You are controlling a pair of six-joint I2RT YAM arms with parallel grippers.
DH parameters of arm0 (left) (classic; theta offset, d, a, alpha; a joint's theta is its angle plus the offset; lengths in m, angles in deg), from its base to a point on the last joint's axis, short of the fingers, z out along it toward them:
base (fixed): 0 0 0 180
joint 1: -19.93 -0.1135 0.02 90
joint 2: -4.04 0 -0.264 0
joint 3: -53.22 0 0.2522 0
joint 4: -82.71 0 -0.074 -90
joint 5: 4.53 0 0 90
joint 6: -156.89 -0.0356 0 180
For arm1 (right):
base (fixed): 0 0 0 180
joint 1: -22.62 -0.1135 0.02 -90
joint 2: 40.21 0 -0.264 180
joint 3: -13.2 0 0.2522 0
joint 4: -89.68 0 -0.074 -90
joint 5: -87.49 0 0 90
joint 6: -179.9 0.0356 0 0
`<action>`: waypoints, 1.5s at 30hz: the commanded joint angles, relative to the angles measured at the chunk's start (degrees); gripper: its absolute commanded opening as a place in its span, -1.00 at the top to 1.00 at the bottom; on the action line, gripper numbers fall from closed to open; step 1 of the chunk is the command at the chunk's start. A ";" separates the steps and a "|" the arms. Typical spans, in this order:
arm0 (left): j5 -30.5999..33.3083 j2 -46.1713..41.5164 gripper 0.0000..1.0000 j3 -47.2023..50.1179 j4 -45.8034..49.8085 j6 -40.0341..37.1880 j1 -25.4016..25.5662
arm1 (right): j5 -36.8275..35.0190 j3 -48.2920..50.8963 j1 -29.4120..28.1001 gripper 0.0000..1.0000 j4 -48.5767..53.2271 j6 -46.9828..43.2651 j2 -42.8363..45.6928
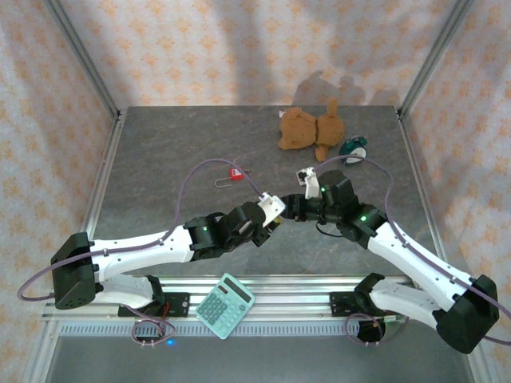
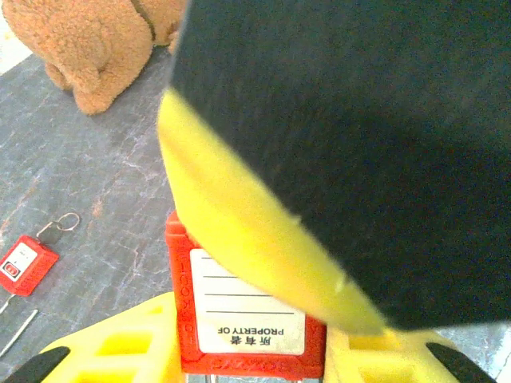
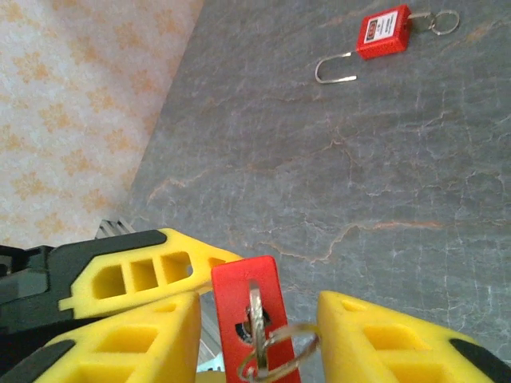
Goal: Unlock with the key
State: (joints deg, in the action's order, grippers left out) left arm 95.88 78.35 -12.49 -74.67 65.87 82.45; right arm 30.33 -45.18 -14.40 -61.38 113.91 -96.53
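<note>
A red padlock with a white label is held off the table; my left gripper is shut on its body, a yellow finger on each side. From the right wrist view I see the padlock's underside with a metal key standing in the keyhole and a key ring hanging from it. My right gripper is open, its yellow fingers on either side of the key and apart from it. The two grippers meet at mid-table, left gripper against right gripper.
A second red padlock lies on the table further back with its shackle swung open, also seen as the second padlock. A brown teddy bear and a teal object sit at the back right. A teal calculator rests on the front rail.
</note>
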 commanded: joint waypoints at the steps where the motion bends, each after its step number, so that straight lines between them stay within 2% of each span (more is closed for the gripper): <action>1: 3.01 0.19 0.38 -1.71 0.45 -1.25 0.19 | -4.59 -0.44 0.28 0.08 0.09 0.51 2.75; 4: 4.18 0.21 0.38 -1.51 0.29 -1.27 0.20 | -10.47 -1.69 0.27 -0.04 4.93 0.56 3.92; 8: 5.48 0.04 0.38 -1.44 0.50 -2.01 0.17 | -14.65 -2.59 0.28 -0.07 10.04 -1.19 7.05; 13: 7.64 0.37 0.38 -1.88 0.57 -4.17 0.20 | -18.57 -3.02 0.27 -0.11 10.84 -0.46 10.73; 17: 12.18 0.67 0.38 -2.85 0.68 -7.95 0.57 | -20.98 -3.28 0.36 -0.11 10.58 -0.71 10.68; 22: 22.08 0.93 0.38 -2.45 -0.89 -17.68 2.31 | -23.36 -3.89 0.45 -0.12 10.49 -0.80 10.79; 27: 35.06 3.32 0.39 0.46 -9.89 -33.73 5.25 | -25.44 -4.33 1.34 -0.12 10.10 -0.29 10.69; 31: 41.95 5.87 0.39 4.08 -21.69 -47.21 6.96 | -23.12 -5.01 3.74 -0.12 9.48 0.49 9.98; 39: 45.50 8.10 0.39 7.40 -31.48 -56.63 7.45 | -15.19 -8.25 5.64 -0.13 9.99 -1.87 5.62; 45: 47.57 11.41 0.39 10.39 -43.05 -65.93 8.19 | -8.37 -12.74 5.65 -0.12 12.87 -4.30 0.04</action>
State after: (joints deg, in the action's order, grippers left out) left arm 139.81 88.44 -3.42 -108.26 6.53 90.08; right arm 17.52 -55.92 -9.04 -50.15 111.66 -95.87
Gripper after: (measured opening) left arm 0.327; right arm 0.562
